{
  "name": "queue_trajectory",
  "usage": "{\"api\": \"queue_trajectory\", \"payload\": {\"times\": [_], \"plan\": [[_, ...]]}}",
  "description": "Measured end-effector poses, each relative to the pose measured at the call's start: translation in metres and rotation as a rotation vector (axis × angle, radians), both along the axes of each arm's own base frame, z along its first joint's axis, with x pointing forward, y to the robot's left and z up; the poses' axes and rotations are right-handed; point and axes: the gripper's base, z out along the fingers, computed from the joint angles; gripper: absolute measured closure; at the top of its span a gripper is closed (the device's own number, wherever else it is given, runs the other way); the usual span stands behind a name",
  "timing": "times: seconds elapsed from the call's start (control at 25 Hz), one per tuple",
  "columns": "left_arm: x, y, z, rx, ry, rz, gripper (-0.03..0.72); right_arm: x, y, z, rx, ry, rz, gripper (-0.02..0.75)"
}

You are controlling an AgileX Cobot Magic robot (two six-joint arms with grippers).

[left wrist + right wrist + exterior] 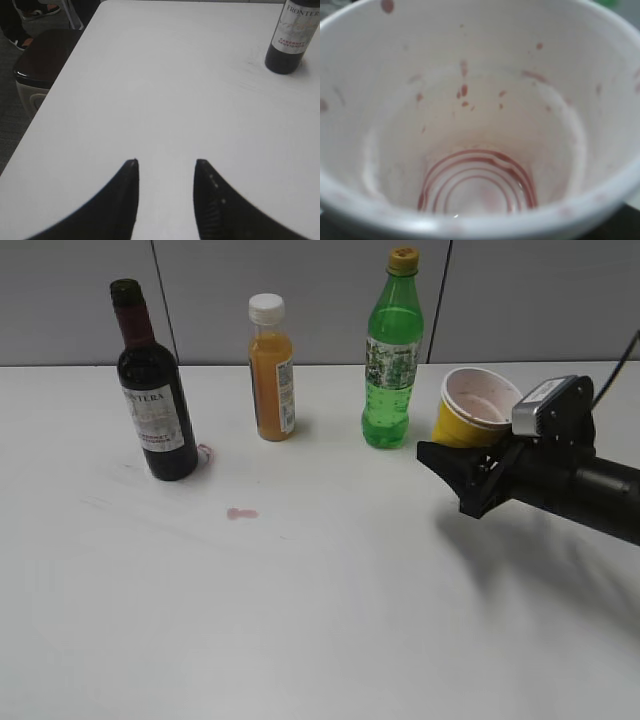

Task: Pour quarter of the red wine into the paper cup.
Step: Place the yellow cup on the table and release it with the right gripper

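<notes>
The red wine bottle (155, 410) stands upright at the far left of the white table; its lower part also shows in the left wrist view (292, 37), far ahead and to the right of my left gripper (165, 162), which is open and empty over bare table. The yellow paper cup (470, 405) is tilted at the right, its pink-stained white inside facing my right wrist camera and filling that view (480, 125). My right gripper (447, 465) holds the cup low on its body; its jaws are hidden in the wrist view.
An orange juice bottle (272, 370) and a green soda bottle (392, 360) stand between the wine and the cup. A small pink spill (241, 513) lies on the table (320, 620). A dark bin (42, 60) sits on the floor beyond the table's left edge.
</notes>
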Motion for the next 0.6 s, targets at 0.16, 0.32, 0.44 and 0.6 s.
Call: {"api": "queue_trajectory", "payload": {"times": [0.16,0.32,0.44,0.6], "plan": [[0.0,0.0,0.0,0.0,0.0,0.0,0.421,0.015,0.016,0.014,0.018,-0.011,0.203,0.29],[0.0,0.0,0.0,0.0,0.001,0.0,0.421,0.024,0.042,0.022,-0.013,-0.013,0.347,0.29],[0.0,0.0,0.0,0.0,0.001,0.0,0.421,0.03,0.068,0.016,0.004,-0.008,0.44,0.29],[0.0,0.0,0.0,0.0,0.0,0.0,0.421,0.038,0.098,-0.006,0.007,0.012,0.579,0.29]]}}
